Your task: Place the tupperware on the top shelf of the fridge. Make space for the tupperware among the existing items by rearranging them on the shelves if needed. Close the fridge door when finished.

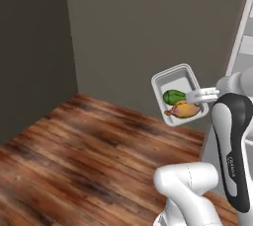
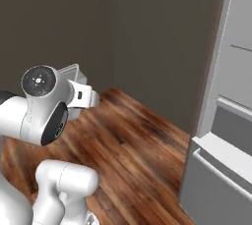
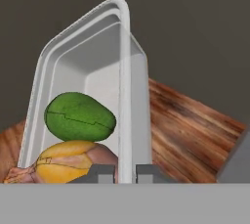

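I hold the tupperware [image 1: 174, 83] in the air over the wooden floor, tilted, with a green piece and orange-yellow food in it. My gripper [image 1: 198, 95] is shut on its right rim. In the hand view the tray [image 3: 93, 71] stretches away from me, and its side wall stands pinched between my fingertips [image 3: 100, 173]. In the right base view a corner of the tray [image 2: 74, 73] peeks out behind my arm. The fridge [image 2: 231, 135] stands at the right, with a thick-lipped grey shelf [image 2: 235, 107] and a lower drawer front [image 2: 216, 184]. The bottles, banana, cup and jar are out of view.
Brown wooden floor [image 1: 89, 156] spreads below the tray. Dark grey walls [image 1: 148, 27] close the back and left. The fridge's pale edge [image 1: 242, 37] runs up the right side of the left base view, close to my arm.
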{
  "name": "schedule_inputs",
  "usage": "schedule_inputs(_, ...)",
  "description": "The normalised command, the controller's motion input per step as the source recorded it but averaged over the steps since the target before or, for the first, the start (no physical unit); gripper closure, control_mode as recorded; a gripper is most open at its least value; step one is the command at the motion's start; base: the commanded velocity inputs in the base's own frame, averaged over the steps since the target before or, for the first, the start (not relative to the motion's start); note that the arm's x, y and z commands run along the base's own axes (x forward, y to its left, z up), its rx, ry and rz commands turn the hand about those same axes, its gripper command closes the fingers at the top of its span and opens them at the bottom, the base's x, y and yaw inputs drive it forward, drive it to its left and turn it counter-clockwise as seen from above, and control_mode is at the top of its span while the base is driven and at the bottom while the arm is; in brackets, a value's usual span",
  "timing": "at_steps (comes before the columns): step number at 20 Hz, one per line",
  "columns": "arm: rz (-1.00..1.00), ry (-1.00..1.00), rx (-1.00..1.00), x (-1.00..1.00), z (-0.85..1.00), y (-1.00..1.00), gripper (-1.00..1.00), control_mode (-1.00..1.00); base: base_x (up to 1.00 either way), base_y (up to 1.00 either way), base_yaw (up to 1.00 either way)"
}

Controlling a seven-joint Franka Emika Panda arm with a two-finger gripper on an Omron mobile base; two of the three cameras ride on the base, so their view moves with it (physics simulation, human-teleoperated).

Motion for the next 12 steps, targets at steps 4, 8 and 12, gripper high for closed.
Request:
schedule_inputs(4,0.0,0.0,0.0,0.0,0.0,0.0,1.0,1.0,0.19,-0.11,-0.6)
schedule_inputs(8,0.0,0.0,0.0,0.0,0.0,0.0,1.0,1.0,0.21,-0.18,-0.61)
schedule_inputs(12,0.0,0.0,0.0,0.0,0.0,0.0,1.0,1.0,0.33,-0.16,-0.59)
